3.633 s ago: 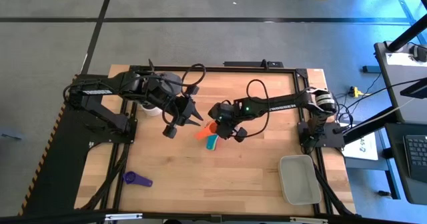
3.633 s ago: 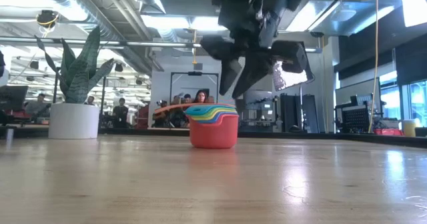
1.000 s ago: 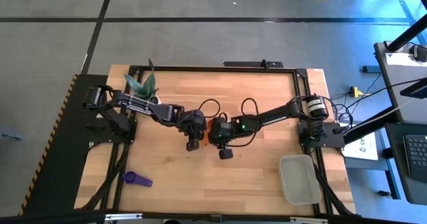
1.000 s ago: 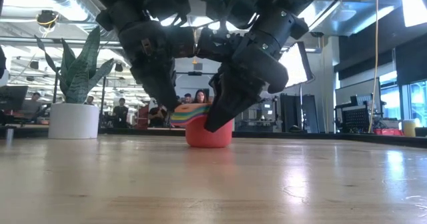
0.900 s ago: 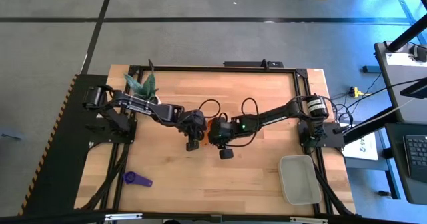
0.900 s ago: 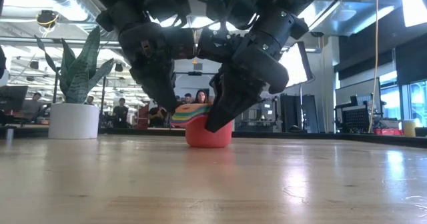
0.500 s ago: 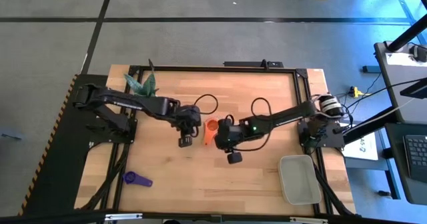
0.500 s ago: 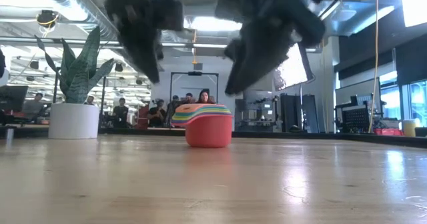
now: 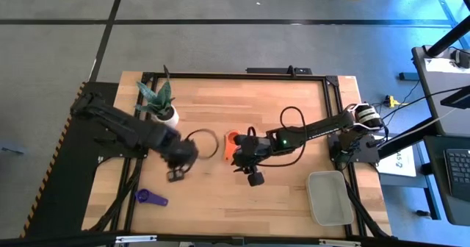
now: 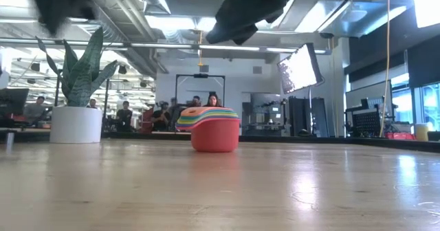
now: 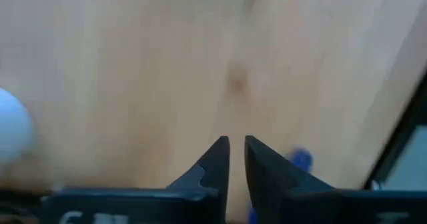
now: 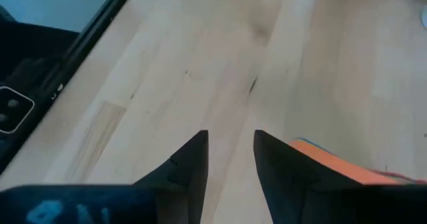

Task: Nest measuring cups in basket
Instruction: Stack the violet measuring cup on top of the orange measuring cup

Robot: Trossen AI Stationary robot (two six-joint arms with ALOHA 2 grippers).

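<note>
A nested stack of measuring cups (image 9: 230, 145) stands upright on its base mid-table; the low view shows a red outer cup (image 10: 214, 136) with coloured rims and handles fanned above it. A lone purple cup (image 9: 150, 198) lies near the table's near left edge. The basket (image 9: 330, 197) sits at the near right corner, with no cup showing in it. My left gripper (image 9: 175, 177) hovers shut between the stack and the purple cup (image 11: 301, 159). My right gripper (image 9: 255, 179) hangs above the table just near-right of the stack, its fingers a little apart (image 12: 230, 144).
A white plant pot (image 9: 168, 115) with a spiky green plant stands at the far left of the table. Bare wood lies between the stack, the purple cup and the basket. People sit in the room beyond the table's far edge.
Both grippers were down at the nested stack a second ago and have since risen away from it. The left one swung toward the table's near left, toward the purple cup. The right one drew back slightly toward the near right. The stack stayed standing in place.
</note>
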